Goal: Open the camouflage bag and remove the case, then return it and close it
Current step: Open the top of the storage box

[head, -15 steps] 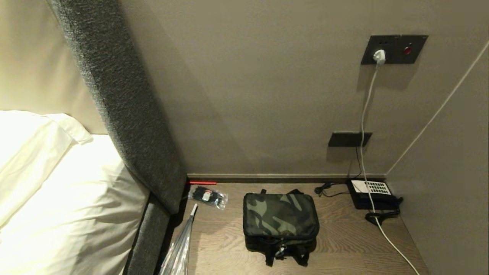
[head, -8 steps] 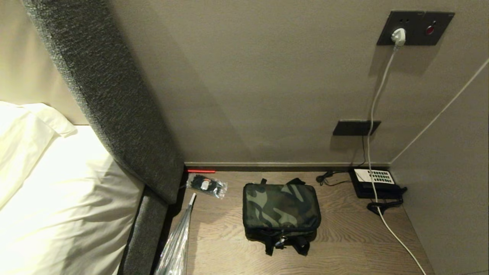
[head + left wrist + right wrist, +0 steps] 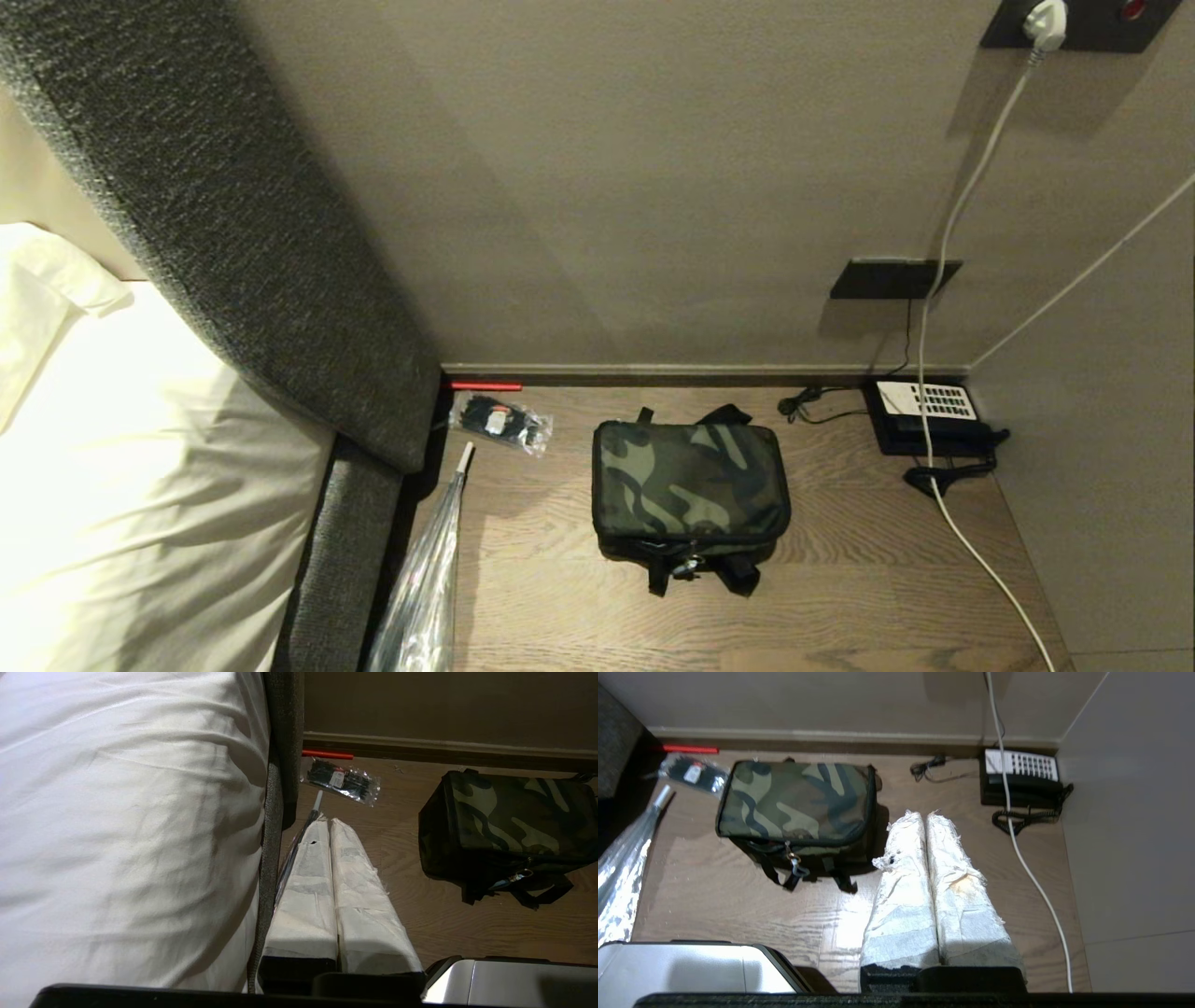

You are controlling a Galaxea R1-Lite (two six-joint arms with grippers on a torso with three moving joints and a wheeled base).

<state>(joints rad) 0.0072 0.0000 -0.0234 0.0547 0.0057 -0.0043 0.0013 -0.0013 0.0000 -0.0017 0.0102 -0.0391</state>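
Observation:
The camouflage bag (image 3: 689, 483) sits zipped shut on the wooden floor near the wall, its black straps and zipper pull facing me. It also shows in the left wrist view, camouflage bag (image 3: 514, 821), and the right wrist view, camouflage bag (image 3: 796, 802). The case is hidden. My left gripper (image 3: 326, 822) hangs shut and empty above the floor beside the bed, well away from the bag. My right gripper (image 3: 923, 815) is shut and empty too, hovering just beside the bag on its telephone side. Neither arm appears in the head view.
A bed (image 3: 140, 485) with a grey padded headboard (image 3: 243, 243) fills the left. A clear folded umbrella (image 3: 425, 597), a plastic packet (image 3: 499, 422) and a red stick (image 3: 481, 385) lie by it. A black telephone (image 3: 929, 420) and white cable (image 3: 971, 551) sit at the right corner.
The whole head view has shifted: the camera has tipped down, so the wall sockets and bag moved up in the picture. The bag and both grippers have stayed as they were.

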